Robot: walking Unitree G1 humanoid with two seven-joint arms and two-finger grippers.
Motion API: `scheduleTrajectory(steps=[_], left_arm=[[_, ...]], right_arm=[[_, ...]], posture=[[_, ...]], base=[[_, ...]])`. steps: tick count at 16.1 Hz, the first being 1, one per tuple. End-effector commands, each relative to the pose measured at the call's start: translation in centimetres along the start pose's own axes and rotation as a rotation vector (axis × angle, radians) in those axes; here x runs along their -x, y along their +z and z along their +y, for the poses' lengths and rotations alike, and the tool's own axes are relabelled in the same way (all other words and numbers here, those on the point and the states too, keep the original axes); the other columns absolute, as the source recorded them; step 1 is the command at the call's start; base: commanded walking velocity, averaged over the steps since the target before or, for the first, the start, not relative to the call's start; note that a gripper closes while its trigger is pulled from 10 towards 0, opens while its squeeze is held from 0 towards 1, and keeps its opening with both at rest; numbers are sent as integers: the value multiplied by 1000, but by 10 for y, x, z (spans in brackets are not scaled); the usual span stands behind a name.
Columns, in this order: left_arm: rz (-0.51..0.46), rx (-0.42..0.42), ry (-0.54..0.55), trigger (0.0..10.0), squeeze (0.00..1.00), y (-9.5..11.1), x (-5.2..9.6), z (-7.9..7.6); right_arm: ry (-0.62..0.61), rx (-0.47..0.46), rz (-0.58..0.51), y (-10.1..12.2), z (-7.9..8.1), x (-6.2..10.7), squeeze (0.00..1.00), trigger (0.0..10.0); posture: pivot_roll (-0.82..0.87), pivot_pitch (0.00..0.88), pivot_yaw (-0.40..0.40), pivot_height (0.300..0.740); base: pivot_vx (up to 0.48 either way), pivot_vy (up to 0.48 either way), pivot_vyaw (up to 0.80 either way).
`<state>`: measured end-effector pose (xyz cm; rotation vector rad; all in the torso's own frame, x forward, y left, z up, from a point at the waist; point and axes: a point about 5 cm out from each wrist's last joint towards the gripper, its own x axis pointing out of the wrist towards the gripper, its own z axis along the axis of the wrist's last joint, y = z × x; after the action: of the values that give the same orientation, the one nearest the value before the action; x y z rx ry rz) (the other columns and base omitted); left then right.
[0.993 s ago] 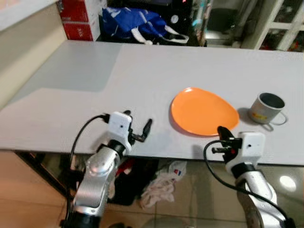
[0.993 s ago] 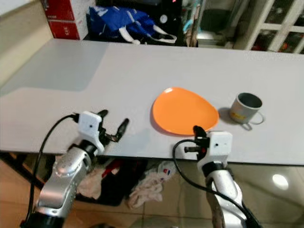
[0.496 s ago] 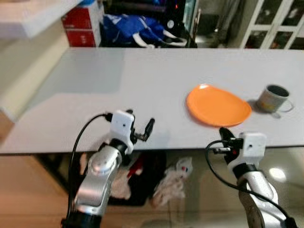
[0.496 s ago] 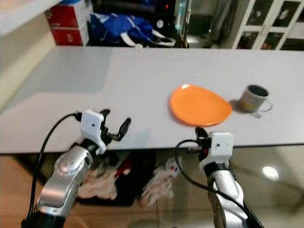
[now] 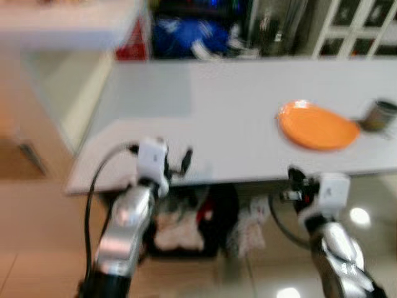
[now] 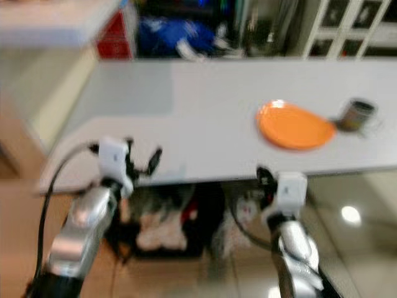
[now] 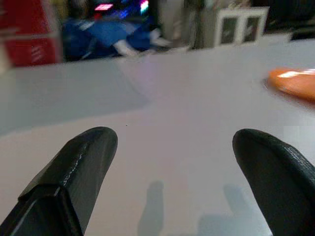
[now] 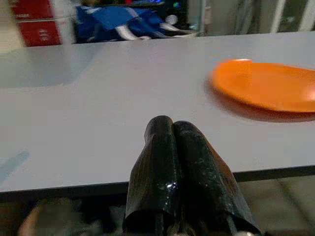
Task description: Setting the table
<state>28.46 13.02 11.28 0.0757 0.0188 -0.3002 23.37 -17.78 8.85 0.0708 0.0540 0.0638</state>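
An orange plate (image 5: 317, 126) lies on the long grey table (image 5: 236, 118), toward its right end. A grey metal mug (image 5: 379, 116) stands just right of the plate. My left gripper (image 5: 175, 162) is open with nothing between its fingers, held over the table's front edge at the left; the left wrist view looks along its two black fingers (image 7: 81, 162) over bare tabletop, with the plate (image 7: 294, 82) far off. My right gripper (image 8: 172, 142) is shut and holds nothing, hanging just off the front edge below the plate (image 8: 266, 91). Both eye views are blurred.
A blue bag (image 5: 186, 36) and red boxes (image 5: 127, 49) sit behind the table. A pale counter (image 5: 62, 25) runs along the left. Cloths and clutter (image 5: 186, 223) lie on the tiled floor under the table.
The whole view has drawn back and swung left, so the table, plate and mug now sit further away and to the right. Neither gripper changed its state.
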Motion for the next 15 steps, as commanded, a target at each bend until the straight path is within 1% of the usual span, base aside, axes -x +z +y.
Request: scheduleTrajectory(steps=[1,4,6,7,10,11,12,15], left_arm=[[9,-20,28,10000,0,0,-2,6],[7,-18,40,10000,0,1,-3,6],[6,-17,44,10000,0,1,-2,4],[6,-16,46,10000,0,1,-2,4],[5,-9,53,10000,0,0,-1,3],[5,-7,54,10000,0,0,-2,2],[2,-6,57,10000,0,1,-4,2],[-4,-20,56,10000,0,3,-5,6]], right_arm=[[12,5,-19,4,3,-5,0,10000],[29,-6,-22,3,7,-6,0,10000],[54,3,-18,2,11,-7,0,10000],[51,6,-16,2,10,-7,0,10000],[16,24,-3,1,4,-10,0,10000],[-18,20,-29,4,0,-12,0,10000],[-21,19,-37,6,-1,-15,1000,10000],[-24,20,-38,6,3,-17,1000,10000]], posture=[[-15,0,-18,740],[-3,0,-25,740],[3,0,-32,740],[4,0,-36,740],[3,0,-43,740],[5,0,-42,740],[10,0,-39,740],[17,0,-26,740]], base=[[0,469,0],[0,472,0],[0,472,800],[0,472,706],[0,472,0],[0,472,0],[0,472,0],[0,472,0]])
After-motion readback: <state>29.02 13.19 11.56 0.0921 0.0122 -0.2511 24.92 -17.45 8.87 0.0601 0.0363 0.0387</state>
